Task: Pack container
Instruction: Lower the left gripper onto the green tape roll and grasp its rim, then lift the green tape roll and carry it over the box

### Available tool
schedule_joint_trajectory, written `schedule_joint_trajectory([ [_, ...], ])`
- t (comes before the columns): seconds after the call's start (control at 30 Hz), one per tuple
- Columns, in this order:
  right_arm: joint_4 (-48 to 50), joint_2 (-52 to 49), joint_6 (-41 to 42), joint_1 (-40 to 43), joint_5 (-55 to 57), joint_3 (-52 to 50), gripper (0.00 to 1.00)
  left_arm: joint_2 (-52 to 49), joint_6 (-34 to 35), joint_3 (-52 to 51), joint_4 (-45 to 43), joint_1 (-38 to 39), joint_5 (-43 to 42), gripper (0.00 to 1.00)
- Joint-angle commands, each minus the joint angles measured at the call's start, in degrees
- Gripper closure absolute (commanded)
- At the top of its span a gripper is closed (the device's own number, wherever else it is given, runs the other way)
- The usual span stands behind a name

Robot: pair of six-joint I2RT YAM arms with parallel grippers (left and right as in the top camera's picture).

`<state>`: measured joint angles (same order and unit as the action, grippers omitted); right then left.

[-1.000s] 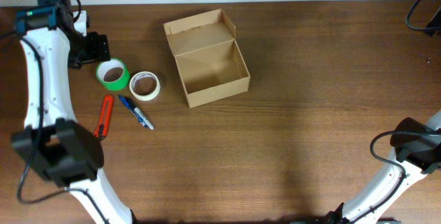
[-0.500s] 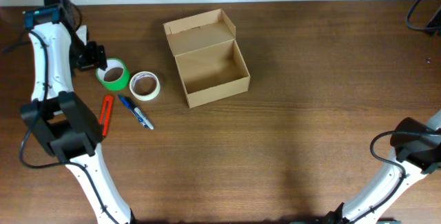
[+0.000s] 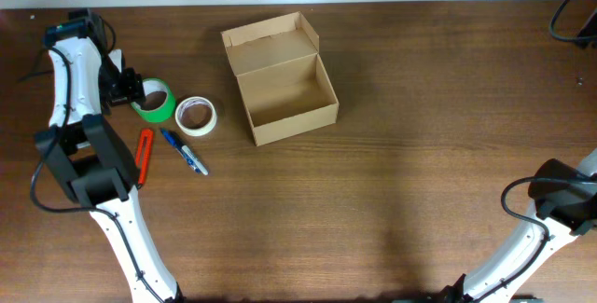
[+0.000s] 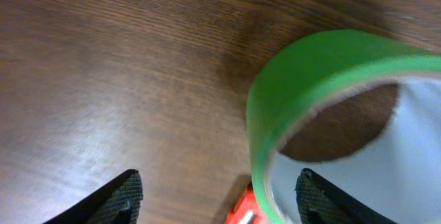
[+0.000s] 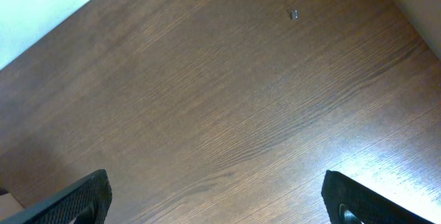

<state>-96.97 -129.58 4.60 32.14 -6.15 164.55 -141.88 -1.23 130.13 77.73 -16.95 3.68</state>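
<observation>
Container [image 3: 297, 124] stands open, its bare cardboard floor showing.

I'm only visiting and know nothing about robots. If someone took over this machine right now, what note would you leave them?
The left gripper has its jaws open at the green tape roll; nothing is gripped.
The right gripper has its jaws open over bare table, far from the work.
The container sits open and empty.
To its left on the table lie the white tape roll, red cutter and blue pen.
Done: nothing packed.
Left: grip the green roll, put it in the container, then probably the other items.
</observation>
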Motion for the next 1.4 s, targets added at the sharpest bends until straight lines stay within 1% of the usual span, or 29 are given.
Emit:
schedule_joint_trajectory([
  [0.0, -0.3, 0.6, 0.6, -0.2, -0.7, 0.2, 0.01, -1.8, 0.4, 0.7, -1.4, 0.0, 0.2, 0.38],
  [0.07, -0.3, 0.6, 0.6, -0.2, -0.7, 0.2, 0.01, -2.0, 0.4, 0.7, -2.2, 0.0, 0.2, 0.53],
  [0.1, -0.3, 0.6, 0.6, -0.2, -0.7, 0.2, 0.01, -2.0, 0.4, 0.7, -2.9, 0.0, 0.2, 0.67],
  [0.13, -0.3, 0.6, 0.6, -0.2, -0.7, 0.2, 0.01, -2.0, 0.4, 0.7, -3.3, 0.0, 0.2, 0.75],
  [0.2, -0.3, 0.6, 0.6, -0.2, -0.7, 0.2, 0.01, -2.0, 0.4, 0.7, -3.8, 0.1, 0.2, 0.87],
  [0.27, -0.3, 0.6, 0.6, -0.2, -0.7, 0.2, 0.01, -2.0, 0.4, 0.7, -4.1, 0.1, 0.2, 0.95],
  [0.3, -0.3, 0.6, 0.6, -0.2, -0.7, 0.2, 0.01, -2.0, 0.4, 0.7, -4.2, 0.1, 0.2, 0.97],
  [0.57, -0.3, 0.6, 0.6, -0.2, -0.7, 0.2, 0.01, -2.0, 0.4, 0.7, -4.7, 0.1, 0.2, 0.98],
  [0.7, -0.3, 0.6, 0.6, -0.2, -0.7, 0.2, 0.01, -1.7, 0.3, 2.3, -2.1, 0.7, 0.3, 0.99],
  [0.83, -0.3, 0.6, 0.6, -0.2, -0.7, 0.2, 0.01, -1.6, 0.1, 11.3, 3.8, 2.1, 1.4, 0.98],
  [0.97, -0.3, 0.6, 0.6, -0.2, -0.7, 0.2, 0.01, -1.6, -0.1, 28.5, 12.0, 3.9, 1.0, 0.98],
  [1.0, -0.3, 0.6, 0.6, -0.2, -0.7, 0.2, 0.01, -1.6, -1.1, 33.4, 13.9, 4.5, -0.6, 0.98],
  [1.07, -0.3, 0.6, 0.6, -0.2, -0.7, 0.2, 0.01, -1.4, -7.6, 42.0, 16.4, 6.1, -8.7, 0.98],
  [1.1, -0.3, 0.6, 0.6, -0.2, -0.7, 0.2, 0.01, -1.2, -9.2, 45.8, 17.1, 7.0, -12.1, 0.98],
  [1.13, -0.3, 0.6, 0.6, -0.2, -0.7, 0.2, 0.01, -0.8, -9.4, 48.7, 17.4, 8.0, -13.6, 0.98],
  [1.2, -0.3, 0.6, 0.6, -0.2, -0.7, 0.2, 0.01, 1.7, -10.6, 49.3, 16.2, 10.7, -14.7, 0.98],
  [1.27, -0.3, 0.6, 0.6, -0.2, -0.7, 0.2, 0.01, 3.6, -13.6, 49.2, 15.9, 13.9, -14.9, 0.99],
  [1.37, -0.3, 0.6, 0.6, -0.2, -0.7, 0.2, 0.01, 5.3, -19.9, 49.2, 16.7, 20.1, -14.9, 0.98],
])
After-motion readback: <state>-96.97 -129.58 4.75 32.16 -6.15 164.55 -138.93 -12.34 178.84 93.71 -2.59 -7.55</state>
